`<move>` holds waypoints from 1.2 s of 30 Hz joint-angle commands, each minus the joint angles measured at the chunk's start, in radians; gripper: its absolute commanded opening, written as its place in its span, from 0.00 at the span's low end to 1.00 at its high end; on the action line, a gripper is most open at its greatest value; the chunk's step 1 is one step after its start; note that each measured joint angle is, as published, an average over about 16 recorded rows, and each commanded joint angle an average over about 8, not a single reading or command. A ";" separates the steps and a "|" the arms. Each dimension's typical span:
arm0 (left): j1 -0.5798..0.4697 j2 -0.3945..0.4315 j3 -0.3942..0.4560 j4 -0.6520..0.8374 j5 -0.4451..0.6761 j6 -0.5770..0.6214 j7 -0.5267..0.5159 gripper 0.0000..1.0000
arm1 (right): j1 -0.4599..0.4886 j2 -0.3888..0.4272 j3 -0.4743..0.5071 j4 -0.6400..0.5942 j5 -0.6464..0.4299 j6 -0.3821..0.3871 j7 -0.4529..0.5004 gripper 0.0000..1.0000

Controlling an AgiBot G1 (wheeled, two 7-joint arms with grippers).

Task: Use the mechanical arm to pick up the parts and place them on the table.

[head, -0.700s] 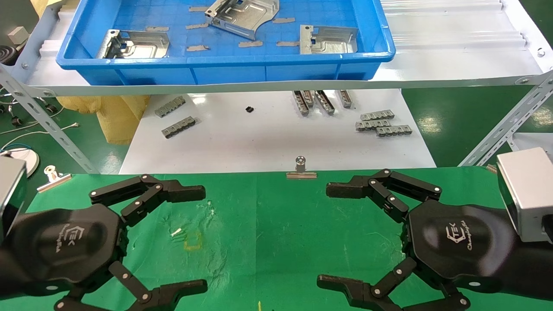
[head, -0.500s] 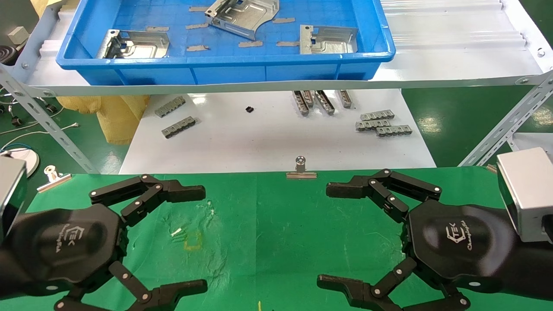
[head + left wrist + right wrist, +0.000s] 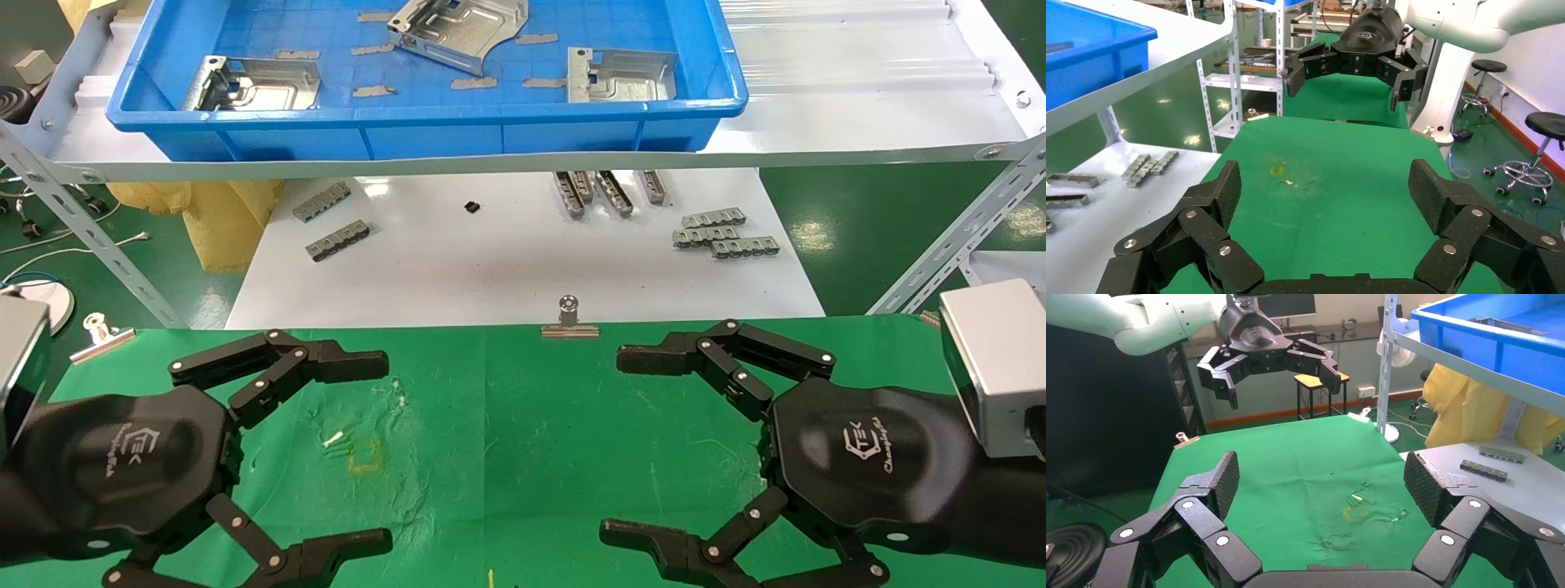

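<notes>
3 shiny silver stamped sheet-metal plates (image 3: 621,75) w/ cut-outs lie in blue plastic tray (image 3: 425,122); left black gripper (image 3: 372,445) & right black gripper (image 3: 625,445) spread wide, empty, over green cloth table (image 3: 507,425).

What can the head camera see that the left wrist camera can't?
Only the head view shows the three shiny parts lying inside the blue tray, and the binder clip on the cloth's far edge. Only the left wrist view shows the stools on the floor beyond. Both show the green table, the grey ribbed strips on the white tabletop, and the open left tool and right tool hovering over the cloth, holding nothing.
</notes>
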 commanded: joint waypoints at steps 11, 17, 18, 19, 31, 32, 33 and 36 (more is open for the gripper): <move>0.000 0.000 0.000 0.000 0.000 0.000 0.000 1.00 | 0.000 0.000 0.000 0.000 0.000 0.000 0.000 0.00; 0.000 0.000 0.000 0.000 0.000 0.000 0.000 1.00 | 0.000 0.000 0.000 0.000 0.000 0.000 0.000 0.00; 0.000 0.000 0.000 0.000 0.000 0.000 0.000 1.00 | 0.000 0.000 0.000 0.000 0.000 0.000 0.000 0.00; 0.000 0.000 0.000 0.000 0.000 0.000 0.000 1.00 | 0.000 0.000 0.000 0.000 0.000 0.000 0.000 0.00; 0.000 0.000 0.000 0.000 0.000 0.000 0.000 1.00 | 0.000 0.000 0.000 0.000 0.000 0.000 0.000 0.00; 0.000 0.000 0.000 0.000 0.000 0.000 0.000 1.00 | 0.000 0.000 0.000 0.000 0.000 0.000 0.000 0.00; 0.000 0.000 0.000 0.000 0.000 0.000 0.000 1.00 | 0.000 0.000 0.000 0.000 0.000 0.000 0.000 0.00; 0.000 0.000 0.000 0.000 0.000 0.000 0.000 1.00 | 0.000 0.000 0.000 0.000 0.000 0.000 0.000 0.00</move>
